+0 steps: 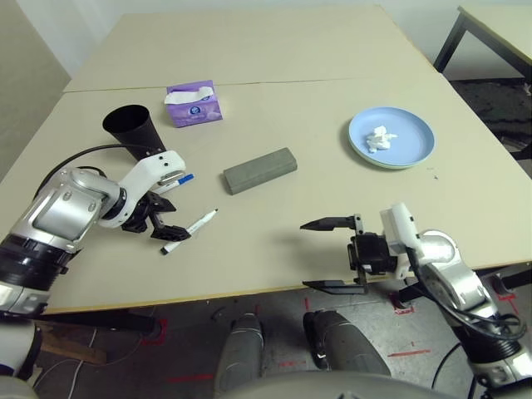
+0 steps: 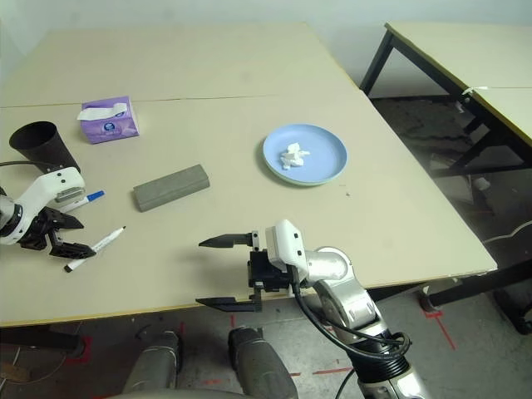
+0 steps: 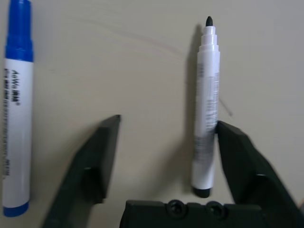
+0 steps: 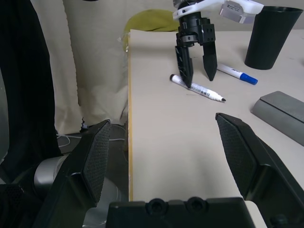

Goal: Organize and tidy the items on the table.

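My left gripper [image 1: 166, 231] is down on the table [image 1: 274, 249] at the front left, open. A white pen with a bare black tip [image 3: 207, 104] lies between its fingers, against one finger [image 3: 247, 161]. A second white pen with a blue cap [image 3: 16, 109] lies just outside the other finger. The black cup [image 1: 133, 129] stands behind that arm. A grey glasses case [image 1: 260, 169] lies mid-table. At the right, a pale blue plate [image 1: 411, 133] with a greenish rim under it holds crumpled white tissue [image 1: 381, 139]. My right gripper [image 1: 305, 254] hangs open and empty at the front edge.
A purple tissue box [image 1: 194, 104] stands at the back left, just in front of the seam [image 1: 332, 81] across the table. A separate beige table [image 2: 490, 75] with black legs stands to the far right.
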